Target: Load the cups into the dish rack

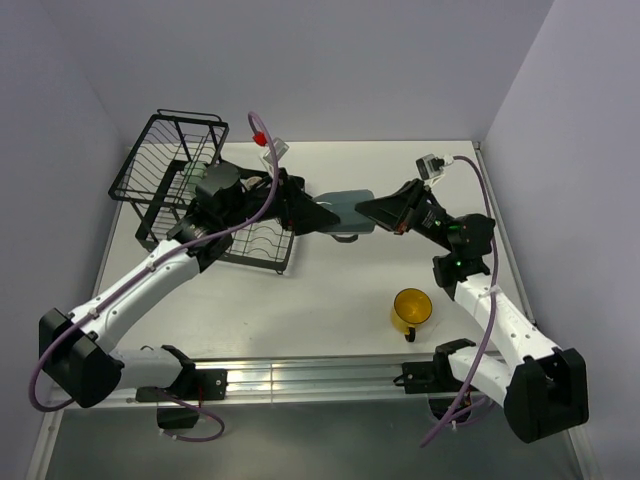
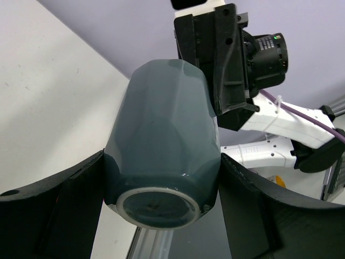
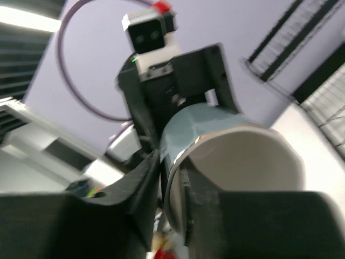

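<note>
We see the grey-green tumbler (image 1: pixel 345 211) lying sideways in the air over mid-table, shared by both arms, which we judge to be a handover toward the rack. The left gripper (image 1: pixel 322 216) spans its base end, fingers closed against both sides. The right gripper (image 1: pixel 371 211) seems to pinch the rim wall, one finger outside and one in the mouth. The dish rack (image 1: pixel 170 165) sits at ten o'clock, with the left gripper between. The yellow mug (image 1: pixel 411 310) stands well apart at four o'clock.

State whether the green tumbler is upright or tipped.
Tipped sideways: the green tumbler lies horizontal between the left gripper and right gripper, its base facing the left one.
</note>
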Tool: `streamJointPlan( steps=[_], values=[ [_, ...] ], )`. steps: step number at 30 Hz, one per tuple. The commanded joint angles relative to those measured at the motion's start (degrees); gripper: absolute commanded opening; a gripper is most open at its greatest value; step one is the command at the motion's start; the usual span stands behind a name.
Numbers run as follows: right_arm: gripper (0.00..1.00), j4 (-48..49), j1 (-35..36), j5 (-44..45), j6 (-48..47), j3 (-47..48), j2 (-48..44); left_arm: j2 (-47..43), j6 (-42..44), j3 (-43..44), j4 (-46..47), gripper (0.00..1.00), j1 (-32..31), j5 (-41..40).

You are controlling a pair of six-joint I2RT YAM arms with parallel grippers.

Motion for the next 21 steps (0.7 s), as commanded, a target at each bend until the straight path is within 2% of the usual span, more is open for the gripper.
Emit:
streamJointPlan(
  steps=[1,4,7,10,21],
  values=[
    [0.3,-8.1,0.1,5.2,-9.5,2.7,-2.6,-3.7,0.5,4.2,2.2,0.0,-0.8,-1.4],
    [0.36,-11.9,0.1,6.6,-12.0,3.3,-3.7,-4.2,0.9,4.7,1.4,0.0,-0.7,-1.9],
    [0.47,-15.7,0.1,7.7,-14.4,3.7,-4.4,-4.3,1.3,5.5,0.1,0.0,-0.3,-2.3],
    [0.52,-18.6,0.1,8.5,-16.2,4.0,-4.9,-4.6,1.8,6.3,-1.0,0.0,0.3,-2.4],
    [0.53,-31.7,-0.1,14.6,-24.1,6.0,-7.9,-5.8,4.3,9.3,-7.9,0.0,6.6,-2.5]
  ],
)
